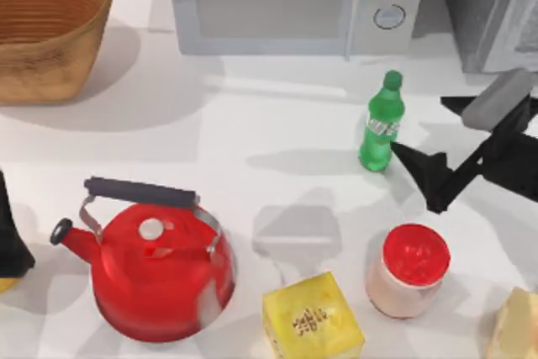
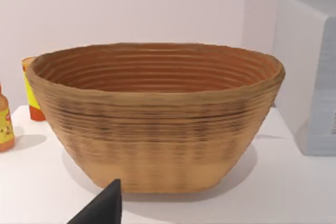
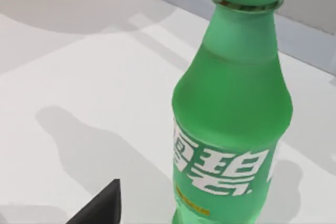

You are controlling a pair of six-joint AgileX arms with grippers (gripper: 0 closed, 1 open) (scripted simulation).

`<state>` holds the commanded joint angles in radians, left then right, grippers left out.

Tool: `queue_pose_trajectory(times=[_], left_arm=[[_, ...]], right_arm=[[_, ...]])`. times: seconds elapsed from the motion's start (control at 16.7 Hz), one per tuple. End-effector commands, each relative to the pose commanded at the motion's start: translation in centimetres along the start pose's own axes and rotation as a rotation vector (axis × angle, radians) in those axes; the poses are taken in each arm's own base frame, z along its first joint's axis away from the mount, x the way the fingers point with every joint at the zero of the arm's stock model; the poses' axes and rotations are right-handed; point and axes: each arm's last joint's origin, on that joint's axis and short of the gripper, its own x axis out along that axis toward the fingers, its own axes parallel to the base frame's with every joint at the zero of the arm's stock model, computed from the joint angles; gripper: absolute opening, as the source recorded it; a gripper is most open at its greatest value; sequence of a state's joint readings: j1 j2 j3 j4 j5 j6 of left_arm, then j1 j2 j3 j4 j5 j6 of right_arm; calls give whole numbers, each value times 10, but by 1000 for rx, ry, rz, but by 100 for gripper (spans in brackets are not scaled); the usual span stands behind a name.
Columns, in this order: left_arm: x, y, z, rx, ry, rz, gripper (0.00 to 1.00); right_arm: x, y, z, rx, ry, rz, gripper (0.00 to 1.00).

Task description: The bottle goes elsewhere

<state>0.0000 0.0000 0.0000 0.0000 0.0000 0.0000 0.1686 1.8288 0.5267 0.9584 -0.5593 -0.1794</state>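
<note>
Nothing is moved yet: the bottle (image 1: 382, 122) stands upright about midway between the table's (image 1: 277, 132) front and back, right of centre, with the right gripper (image 1: 418, 172) spread open and empty just beside it.

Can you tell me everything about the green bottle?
The bottle is small, slim and see-through green, like plastic, with a green screw cap and a white-grey label band of printed characters around its middle. It stands upright on the white table, in front of the microwave, toward the table's right side. The cap is on. The right claw sits close beside it, open, not touching. Its shadow falls to the left.
</note>
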Motion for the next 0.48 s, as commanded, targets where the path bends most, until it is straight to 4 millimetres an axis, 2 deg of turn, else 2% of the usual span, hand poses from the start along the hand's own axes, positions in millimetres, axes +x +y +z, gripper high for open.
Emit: queue_pose_trajectory(times=[0.3, 0.48], left_arm=[[0, 0, 0, 0, 0, 0, 100], [0, 0, 0, 0, 0, 0, 100]], right_arm=[[46, 2, -3, 0, 3, 4, 100], [67, 7, -8, 0, 4, 3, 100]])
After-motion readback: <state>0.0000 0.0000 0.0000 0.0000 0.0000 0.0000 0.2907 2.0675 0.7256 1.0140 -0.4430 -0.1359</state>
